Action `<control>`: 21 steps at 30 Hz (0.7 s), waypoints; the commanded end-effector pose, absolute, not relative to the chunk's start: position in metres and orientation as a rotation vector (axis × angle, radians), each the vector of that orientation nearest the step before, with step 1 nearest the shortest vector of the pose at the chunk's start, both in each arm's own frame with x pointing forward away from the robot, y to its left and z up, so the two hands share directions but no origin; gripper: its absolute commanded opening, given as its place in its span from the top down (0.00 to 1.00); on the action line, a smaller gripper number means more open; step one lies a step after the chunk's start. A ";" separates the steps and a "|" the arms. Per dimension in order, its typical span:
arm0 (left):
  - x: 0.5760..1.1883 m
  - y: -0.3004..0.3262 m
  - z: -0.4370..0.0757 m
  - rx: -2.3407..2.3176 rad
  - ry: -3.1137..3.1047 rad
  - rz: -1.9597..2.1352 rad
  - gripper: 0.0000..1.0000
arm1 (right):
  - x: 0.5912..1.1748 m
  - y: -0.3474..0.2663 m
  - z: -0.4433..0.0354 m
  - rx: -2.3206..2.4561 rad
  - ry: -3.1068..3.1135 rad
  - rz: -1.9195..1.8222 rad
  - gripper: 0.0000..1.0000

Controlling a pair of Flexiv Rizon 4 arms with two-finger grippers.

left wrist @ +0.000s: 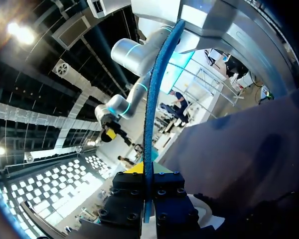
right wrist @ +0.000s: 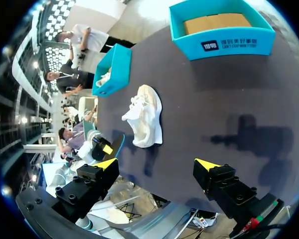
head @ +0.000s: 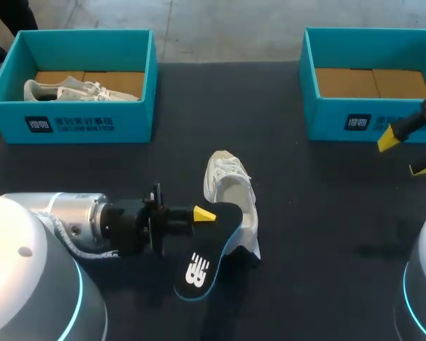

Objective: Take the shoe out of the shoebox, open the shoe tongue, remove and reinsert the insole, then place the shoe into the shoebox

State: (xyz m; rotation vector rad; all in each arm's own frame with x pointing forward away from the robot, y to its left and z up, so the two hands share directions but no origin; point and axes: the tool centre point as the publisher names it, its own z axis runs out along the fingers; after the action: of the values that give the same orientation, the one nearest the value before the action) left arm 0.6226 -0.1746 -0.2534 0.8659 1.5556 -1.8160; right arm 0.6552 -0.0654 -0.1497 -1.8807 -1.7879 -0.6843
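ok so where we're at: our left tool (head: 206, 214) is clenched on the insole (head: 197, 271). it pinches the insole near one end, so the rest sticks out past the fingers. in the left wrist view the insole shows edge-on, squeezed between both fingers. the shoe (head: 231, 193) sits around the middle of the tabletop (head: 312, 220), right beside the held insole. from above they look like they overlap, but we can't tell if they actually touch. our right tool (head: 406, 150) is released, fingers wide apart, hovering by the right edge with nothing in it.

our guess is the insole is out and the reinsert is up next. to do that well we'd get the right tool to pin the shoe at the heel or hold the opening wide, since a light shoe will probably just slide away. then feed the insole in toe end first at a shallow angle, and only let go once it lies flat inside.

boxes: the far-left box (head: 78, 122) holds another white shoe (head: 71, 90). the far-right box (head: 326, 122) shows only its cardboard floor (head: 373, 82), so that's presumably where ours goes.
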 end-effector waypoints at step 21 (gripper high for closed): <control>0.615 -0.180 -0.259 0.672 1.758 -1.941 1.00 | 0.654 -0.065 -0.150 -1.886 -1.788 -0.684 0.00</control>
State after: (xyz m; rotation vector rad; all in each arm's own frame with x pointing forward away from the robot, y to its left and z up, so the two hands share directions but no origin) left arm 0.6201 -0.1839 -0.2581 0.6833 1.7559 -1.9444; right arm 0.6547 -0.0651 -0.1497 -1.8830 -1.7881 -0.6842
